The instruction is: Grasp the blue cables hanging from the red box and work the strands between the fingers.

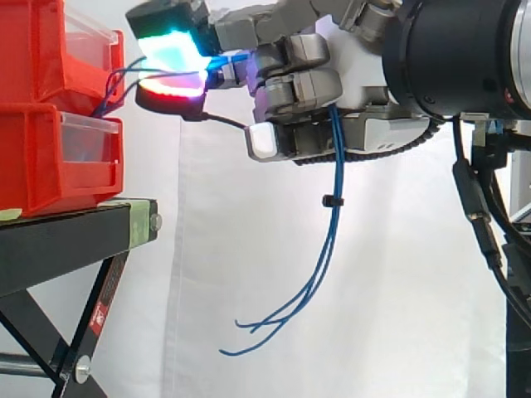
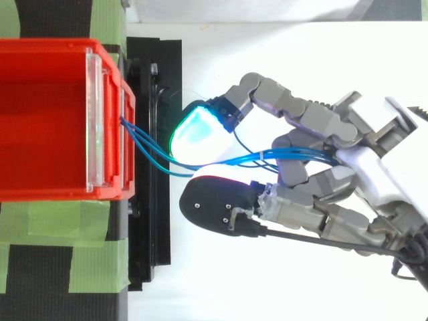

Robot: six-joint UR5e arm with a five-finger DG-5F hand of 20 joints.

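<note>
Blue thin cables (image 1: 335, 199) pinched by the grey hand (image 2: 374, 167), fingers curled, may slip out if tugged against the red plastic box (image 2: 47, 47).

Bright, even light fills both views; the white fabric curtain (image 1: 249, 274) shows only faint grey shading in its folds. In the top view the white ground (image 2: 301, 53) from 12 to 5 o'clock glares. At 11 o'clock in the side view the hand's (image 1: 348, 108) glowing cyan-green pad (image 1: 170, 51) and red pad (image 1: 172, 83) brighten the thin blue cables (image 1: 332, 215) pinched between them.
</note>
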